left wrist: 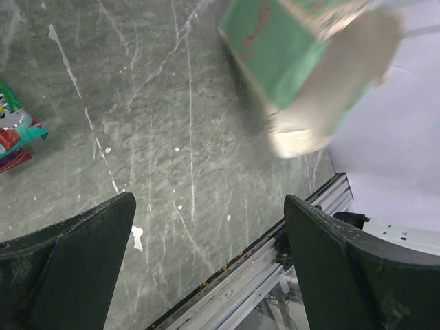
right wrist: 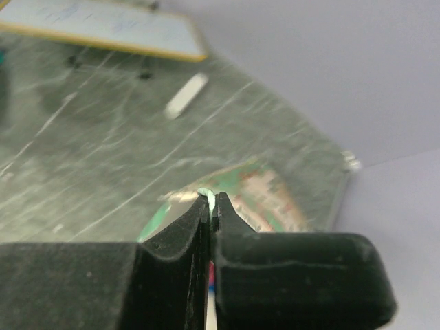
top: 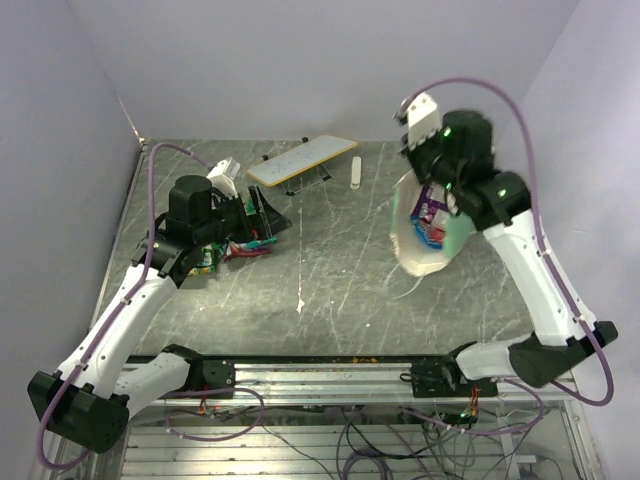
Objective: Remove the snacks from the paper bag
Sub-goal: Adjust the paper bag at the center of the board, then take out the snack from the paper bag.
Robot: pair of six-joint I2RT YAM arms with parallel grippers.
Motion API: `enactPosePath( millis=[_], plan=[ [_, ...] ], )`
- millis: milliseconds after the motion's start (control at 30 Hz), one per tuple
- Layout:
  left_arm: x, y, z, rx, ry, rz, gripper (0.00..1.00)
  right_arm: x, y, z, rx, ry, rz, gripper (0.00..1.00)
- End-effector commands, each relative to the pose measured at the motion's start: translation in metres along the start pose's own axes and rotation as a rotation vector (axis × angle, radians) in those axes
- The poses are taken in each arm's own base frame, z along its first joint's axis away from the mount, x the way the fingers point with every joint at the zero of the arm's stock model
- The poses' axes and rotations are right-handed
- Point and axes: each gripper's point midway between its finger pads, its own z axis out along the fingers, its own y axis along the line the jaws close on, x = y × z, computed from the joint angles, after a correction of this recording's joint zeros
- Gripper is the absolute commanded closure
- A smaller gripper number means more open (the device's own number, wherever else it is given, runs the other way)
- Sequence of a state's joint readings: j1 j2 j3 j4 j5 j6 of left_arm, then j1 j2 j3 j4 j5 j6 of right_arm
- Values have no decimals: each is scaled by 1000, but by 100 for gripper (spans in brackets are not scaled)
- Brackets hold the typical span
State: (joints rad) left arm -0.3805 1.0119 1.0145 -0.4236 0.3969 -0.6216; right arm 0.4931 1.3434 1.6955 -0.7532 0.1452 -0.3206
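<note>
Pinches the right gripper [right wrist: 212,206] fully shut on the mint rim of the paper bag [top: 420,255]; holds it tilted in the air over the right side of the table [top: 340,290], a purple-pink packet [top: 432,215] showing inside; spreads the left gripper [left wrist: 210,203] wide and empty, near snacks [top: 245,245] lying at left.

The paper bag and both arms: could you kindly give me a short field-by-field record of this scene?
paper bag: held up, tilted, cream inside showing
right jaws: shut on the bag's rim
bagged packet: purple and blue-white print, visible in the bag
left jaws: open, empty, high over the table
loose packets: lying on the table beside the left jaws
white board: far side, on black legs
white oblong: right of the board
</note>
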Motion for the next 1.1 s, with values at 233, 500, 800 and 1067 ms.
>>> enactPosePath(
  millis=[233, 500, 800, 1067],
  plan=[
    [15, 0, 3, 29, 39, 10, 1, 60, 162, -15, -423, -1, 436, 100],
    [55, -27, 30, 69, -8, 69, 3, 30, 88, -1, -165, -8, 317, 100],
    [119, -79, 87, 174, -158, 230, 23, 41, 85, -1, -263, -12, 435, 100],
    [137, -97, 180, 149, -179, 255, 53, 33, 82, -10, -272, -3, 436, 100]
  ],
)
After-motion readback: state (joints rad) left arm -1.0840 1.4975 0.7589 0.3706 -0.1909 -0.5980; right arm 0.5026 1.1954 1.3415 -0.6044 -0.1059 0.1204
